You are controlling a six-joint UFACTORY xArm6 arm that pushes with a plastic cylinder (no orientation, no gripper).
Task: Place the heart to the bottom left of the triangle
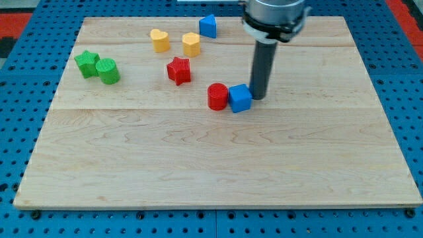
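Note:
A yellow heart (158, 39) lies near the view's top, left of centre. A blue triangle (208, 26) lies at the top edge, to the right of the heart and a little higher. A yellow hexagon-like block (191, 43) sits between them. My tip (258, 97) rests on the board right of centre, touching the right side of a blue cube (240, 98). It is far to the lower right of the heart and the triangle.
A red cylinder (217, 96) touches the blue cube's left side. A red star (178, 70) lies below the yellow blocks. A green star (86, 63) and a green cylinder (108, 71) sit at the left. The wooden board (211, 165) lies on a blue pegboard.

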